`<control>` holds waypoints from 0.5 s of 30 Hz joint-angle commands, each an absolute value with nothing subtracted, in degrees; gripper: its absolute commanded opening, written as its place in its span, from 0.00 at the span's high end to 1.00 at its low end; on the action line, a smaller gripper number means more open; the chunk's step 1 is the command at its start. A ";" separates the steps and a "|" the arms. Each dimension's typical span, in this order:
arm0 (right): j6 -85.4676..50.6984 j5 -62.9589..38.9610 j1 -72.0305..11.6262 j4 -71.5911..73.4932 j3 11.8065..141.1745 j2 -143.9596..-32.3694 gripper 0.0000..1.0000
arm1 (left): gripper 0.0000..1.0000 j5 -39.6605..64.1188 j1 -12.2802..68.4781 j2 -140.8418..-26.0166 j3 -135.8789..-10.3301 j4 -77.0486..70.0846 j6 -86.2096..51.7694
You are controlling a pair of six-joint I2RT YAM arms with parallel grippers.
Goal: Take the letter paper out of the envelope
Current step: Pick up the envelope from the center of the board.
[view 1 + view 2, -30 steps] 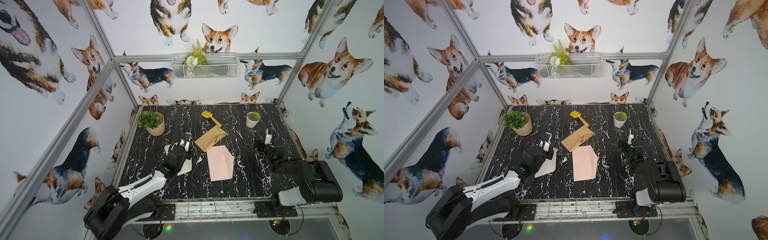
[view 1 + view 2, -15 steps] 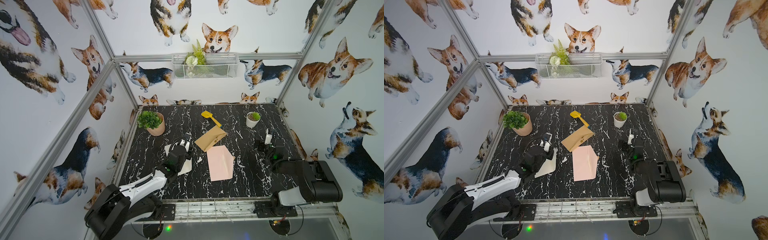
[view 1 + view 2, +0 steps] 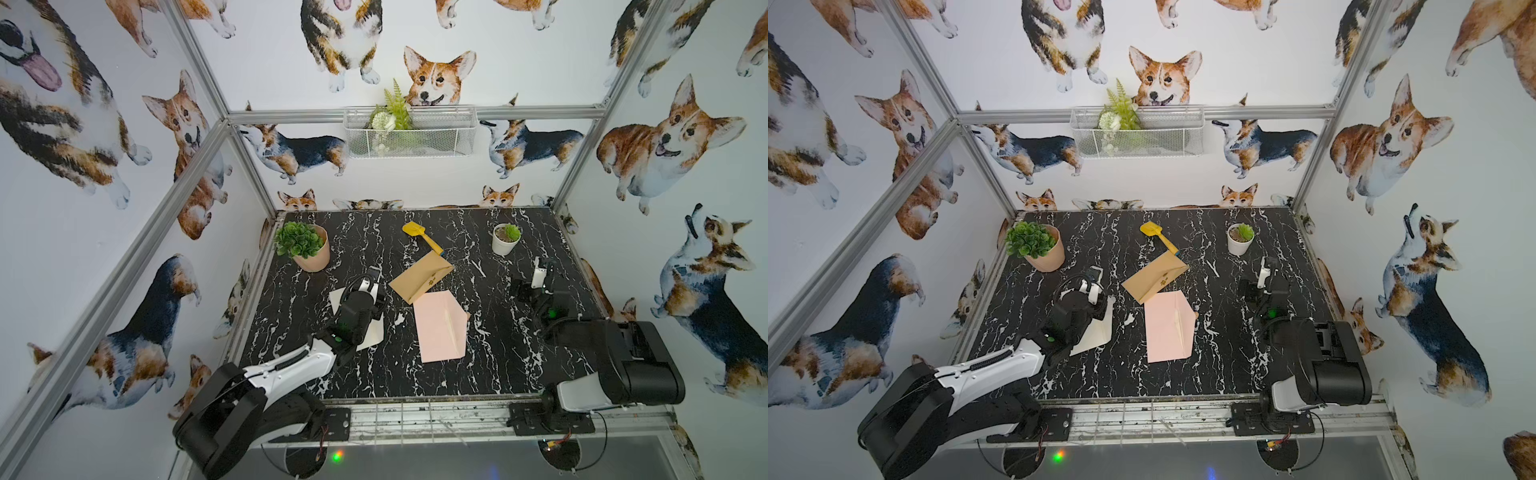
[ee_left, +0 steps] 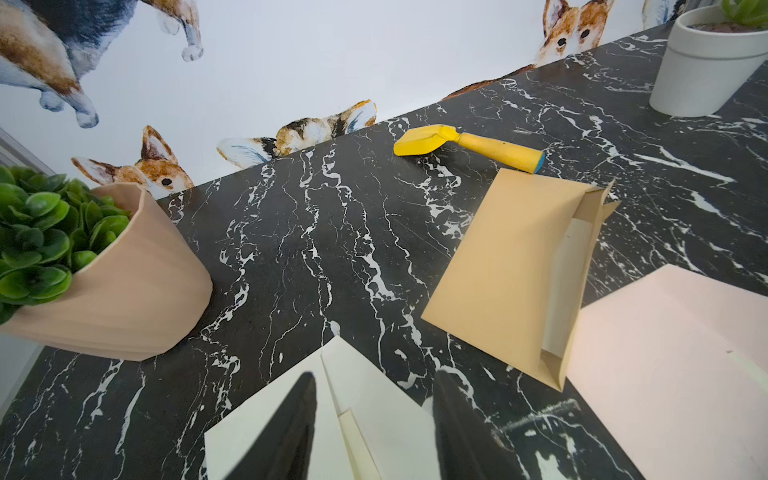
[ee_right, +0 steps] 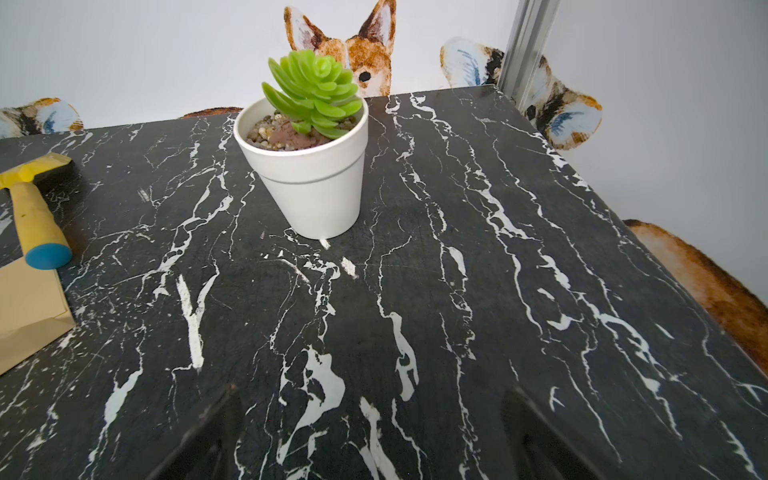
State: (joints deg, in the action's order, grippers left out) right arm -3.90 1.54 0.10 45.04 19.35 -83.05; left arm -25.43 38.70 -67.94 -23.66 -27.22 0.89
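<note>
Three envelopes lie on the black marble table (image 3: 498,357): white (image 3: 372,332) (image 4: 386,399), brown (image 3: 419,278) (image 4: 498,270) and pink (image 3: 440,328) (image 4: 673,365). My left gripper (image 3: 372,282) (image 4: 376,374) hovers low over the white envelope. Its fingers are apart and straddle the envelope's fold, where a cream strip of paper (image 4: 361,449) shows. Nothing is gripped. A white sheet (image 4: 567,270) shows inside the brown envelope's open end. My right gripper (image 3: 542,270) (image 5: 374,388) stands wide open over bare table at the right, holding nothing.
A peach pot with a green plant (image 3: 309,249) stands at the back left. A white succulent pot (image 3: 505,241) (image 5: 307,174) stands just beyond the right gripper. A yellow scoop (image 3: 422,237) lies behind the brown envelope. A wire basket (image 3: 407,133) hangs on the back wall.
The left gripper's fingers have spread wider over the white envelope. Both arms and all three envelopes stay where they were.
</note>
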 commanded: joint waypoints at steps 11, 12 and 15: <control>-0.88 20.30 -17.60 28.37 19.15 -61.50 0.18 | 0.50 -26.73 38.65 -68.68 -24.71 -28.39 0.62; 2.62 26.13 -23.74 25.65 20.06 -59.46 0.17 | 0.50 -26.60 38.64 -68.73 -24.70 -28.41 0.68; 1.46 34.47 -37.42 14.13 25.11 -53.55 0.16 | 0.50 -26.15 38.66 -68.71 -24.69 -28.31 0.80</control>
